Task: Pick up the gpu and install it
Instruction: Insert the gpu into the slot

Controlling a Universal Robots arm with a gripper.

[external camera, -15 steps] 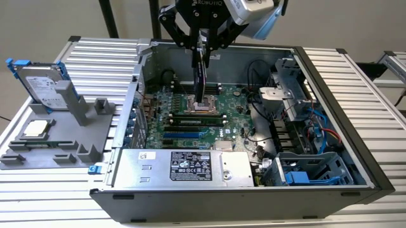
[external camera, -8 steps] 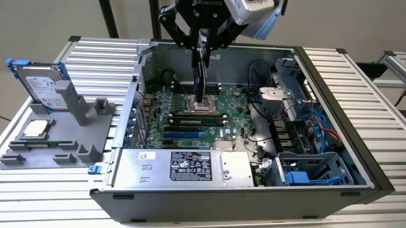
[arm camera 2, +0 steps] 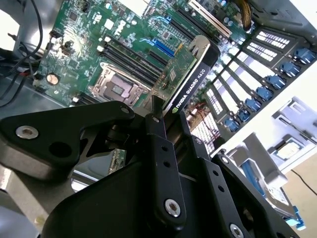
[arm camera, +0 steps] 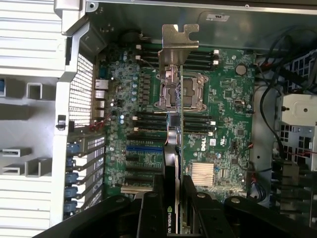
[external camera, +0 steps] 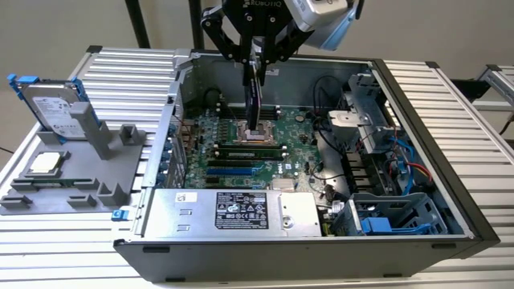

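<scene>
my claw (external camera: 257, 58) is clamped tight on the gpu (external camera: 254, 99) | card hanging edge-on, its length level, inside the open pc case (external camera: 281, 260) | right over the motherboard (external camera: 233, 153) cpu socket (external camera: 259, 134), not slotted in yet

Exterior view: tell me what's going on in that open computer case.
The arm's gripper is shut on the gpu, holding it edge-on and level with the silver bracket at the far end. The card hangs inside the open case, over the CPU socket of the motherboard, and is not seated in any slot. Outside the case, on the exterior view's left, a hard drive with blue rails stands in a grey holder.
</scene>
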